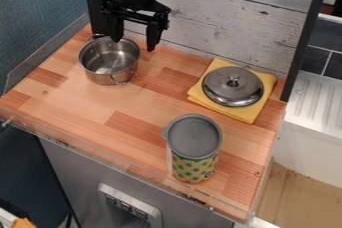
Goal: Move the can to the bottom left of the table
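The tall cylindrical can with a grey top and green-dotted yellow lower side [194, 164] stands upright near the front edge of the reddish-brown wooden table [87, 112], towards its front right corner. The black two-finger gripper [135, 45] hangs at the table's back left, by the round shiny metal pot [110, 59], its fingers apart. Near the back right corner, a round grey metal lid [232, 86] lies on a folded yellow cloth [240, 114]
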Tool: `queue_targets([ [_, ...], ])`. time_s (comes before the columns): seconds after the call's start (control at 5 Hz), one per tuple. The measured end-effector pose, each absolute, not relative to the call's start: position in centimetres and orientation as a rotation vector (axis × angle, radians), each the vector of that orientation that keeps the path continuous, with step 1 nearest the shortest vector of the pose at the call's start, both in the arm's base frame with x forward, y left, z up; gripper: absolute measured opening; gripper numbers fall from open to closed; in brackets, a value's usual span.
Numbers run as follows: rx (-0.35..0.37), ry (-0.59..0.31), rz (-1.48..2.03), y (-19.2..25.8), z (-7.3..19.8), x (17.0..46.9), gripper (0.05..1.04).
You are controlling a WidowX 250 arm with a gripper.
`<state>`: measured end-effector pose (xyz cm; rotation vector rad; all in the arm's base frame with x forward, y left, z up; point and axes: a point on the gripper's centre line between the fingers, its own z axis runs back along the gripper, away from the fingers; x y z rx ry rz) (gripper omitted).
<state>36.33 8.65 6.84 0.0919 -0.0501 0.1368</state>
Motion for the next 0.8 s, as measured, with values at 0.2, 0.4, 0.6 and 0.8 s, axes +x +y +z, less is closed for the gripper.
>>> queue_targets([
  [0.2, 0.085, -0.011, 0.139, 8.5, 5.4, 36.0, 1.001],
  [0.4, 0.074, 0.04, 0.084, 5.4, 4.1, 34.2, 1.001],
  [0.6, 0.085, 0.012, 0.036, 2.1, 4.9, 33.3, 1.001],
  [0.8, 0.072, -0.003, -0.044, -2.1, 5.5, 31.7, 1.001],
])
